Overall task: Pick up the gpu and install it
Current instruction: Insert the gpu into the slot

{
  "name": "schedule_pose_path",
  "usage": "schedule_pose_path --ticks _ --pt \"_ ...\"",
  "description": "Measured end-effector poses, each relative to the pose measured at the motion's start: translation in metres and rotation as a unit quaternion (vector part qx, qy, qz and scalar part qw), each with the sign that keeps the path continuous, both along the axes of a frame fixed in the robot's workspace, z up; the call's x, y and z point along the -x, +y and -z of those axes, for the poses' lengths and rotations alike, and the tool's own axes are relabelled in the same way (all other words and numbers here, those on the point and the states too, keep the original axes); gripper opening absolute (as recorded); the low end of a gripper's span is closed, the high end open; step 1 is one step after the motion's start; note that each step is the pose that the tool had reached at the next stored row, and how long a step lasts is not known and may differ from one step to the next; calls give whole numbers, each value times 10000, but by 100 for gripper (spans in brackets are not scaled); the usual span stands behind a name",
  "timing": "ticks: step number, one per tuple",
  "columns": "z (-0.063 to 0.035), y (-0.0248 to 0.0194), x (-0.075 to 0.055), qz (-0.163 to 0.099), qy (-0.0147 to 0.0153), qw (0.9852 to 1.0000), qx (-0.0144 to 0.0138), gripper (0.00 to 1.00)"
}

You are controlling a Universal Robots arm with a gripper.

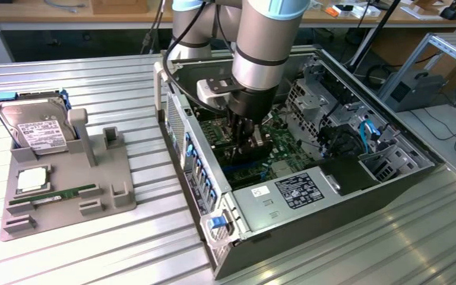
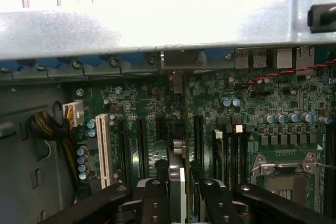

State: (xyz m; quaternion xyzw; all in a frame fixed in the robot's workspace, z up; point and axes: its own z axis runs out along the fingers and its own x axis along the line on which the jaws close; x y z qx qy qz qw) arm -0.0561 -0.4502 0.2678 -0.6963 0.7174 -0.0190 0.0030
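My gripper (image 1: 244, 141) reaches down into the open computer case (image 1: 182, 127), over the green motherboard (image 1: 279, 139). It is shut on the gpu (image 1: 237, 155), a thin dark card held on edge. In the wrist view the gpu (image 2: 178, 167) runs edge-on between the two black fingers (image 2: 155, 195) of the gripper (image 2: 181, 195), lined up among the dark expansion slots. Its far end points at the silvery bracket opening (image 2: 178, 60) in the case's rear wall. How deep the card sits in a slot I cannot tell.
A grey holder stand (image 1: 109, 184) at the exterior view's left carries a hard drive (image 1: 34, 127), a processor (image 1: 34, 178) and a green memory stick (image 1: 54, 196). Inside the case are the power supply (image 1: 291, 190), a drive cage (image 1: 315, 101), a white slot (image 2: 102, 148) and a processor socket (image 2: 283, 174).
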Motion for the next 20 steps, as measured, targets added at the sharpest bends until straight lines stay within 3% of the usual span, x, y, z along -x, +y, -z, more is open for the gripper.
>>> schedule_pose_path --ticks 9,13,15,20 --pt "19 0 0 -29 0 10000 0 27" --pt "31 -1 -1 -29 0 10000 9 27" --pt "41 -1 0 -28 1 10000 26 27" --pt "74 -1 0 -29 0 10000 27 27"
